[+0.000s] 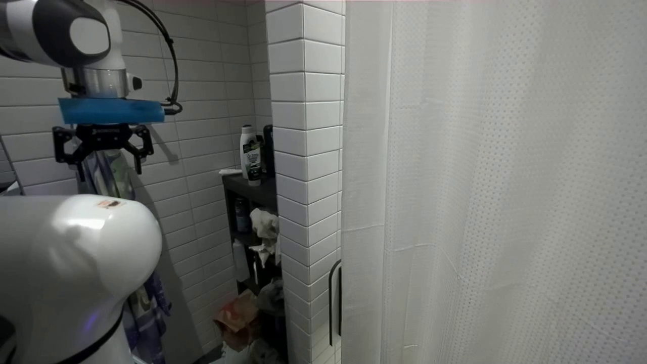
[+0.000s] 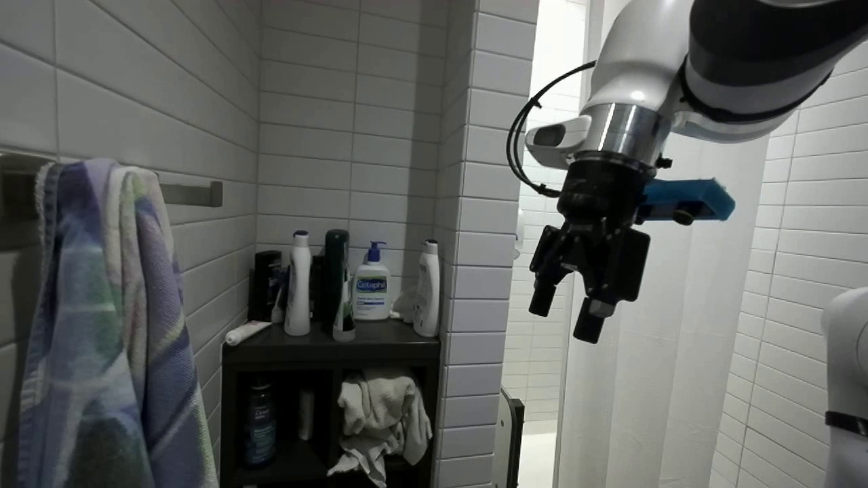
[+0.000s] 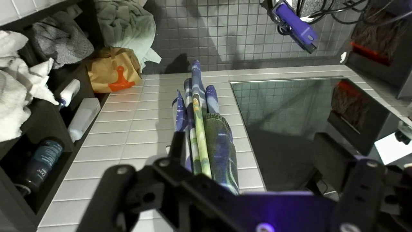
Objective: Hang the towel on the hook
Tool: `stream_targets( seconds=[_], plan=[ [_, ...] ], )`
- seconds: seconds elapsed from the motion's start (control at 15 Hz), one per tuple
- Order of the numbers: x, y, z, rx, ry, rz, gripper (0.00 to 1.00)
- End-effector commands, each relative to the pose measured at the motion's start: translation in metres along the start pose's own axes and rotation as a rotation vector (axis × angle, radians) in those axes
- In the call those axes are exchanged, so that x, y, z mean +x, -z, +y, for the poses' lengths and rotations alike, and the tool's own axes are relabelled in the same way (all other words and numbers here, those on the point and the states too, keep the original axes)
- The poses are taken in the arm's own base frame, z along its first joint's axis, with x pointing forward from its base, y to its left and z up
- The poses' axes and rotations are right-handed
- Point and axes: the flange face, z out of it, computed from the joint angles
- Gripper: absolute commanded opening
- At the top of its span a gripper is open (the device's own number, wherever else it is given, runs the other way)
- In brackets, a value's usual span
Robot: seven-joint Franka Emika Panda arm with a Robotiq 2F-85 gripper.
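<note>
The towel (image 2: 112, 325), blue-grey with purple, green and pale streaks, hangs in vertical folds over a metal bar (image 2: 193, 194) on the tiled wall in an exterior view. It also shows in an exterior view (image 1: 146, 323), partly hidden behind the white arm, and in the wrist view (image 3: 222, 148), against the wall beyond the fingers. My gripper (image 2: 565, 315) points downward with its fingers apart and nothing between them. It is apart from the towel. It also shows in an exterior view (image 1: 109, 169) and in the wrist view (image 3: 256, 151). I cannot make out a separate hook.
A dark shelf (image 2: 325, 350) with several bottles and a white cloth (image 2: 383, 413) stands by the tiled pillar (image 2: 485, 237). A white curtain (image 1: 480, 202) hangs beside the pillar. A mirror (image 3: 276, 116) is on the wall beside the towel, in the wrist view.
</note>
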Motion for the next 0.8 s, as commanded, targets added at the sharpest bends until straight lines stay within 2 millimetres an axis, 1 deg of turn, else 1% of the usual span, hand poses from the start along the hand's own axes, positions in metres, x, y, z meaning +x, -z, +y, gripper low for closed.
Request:
stream_targets(
  seconds=[0.0, 0.13, 0.33, 0.4, 0.53, 0.73],
  plan=[
    [0.002, -0.007, 0.012, -0.022, -0.008, -0.015, 1.00],
    [-0.005, -0.003, 0.021, -0.019, -0.017, -0.021, 1.00],
    [-0.025, 0.007, 0.037, -0.026, -0.054, -0.031, 1.00],
    [-0.014, 0.000, 0.028, -0.018, -0.031, -0.026, 1.00],
    [-0.021, 0.004, 0.037, -0.017, -0.054, -0.023, 1.00],
    [-0.022, 0.004, 0.038, -0.016, -0.057, -0.021, 1.00]
  ],
)
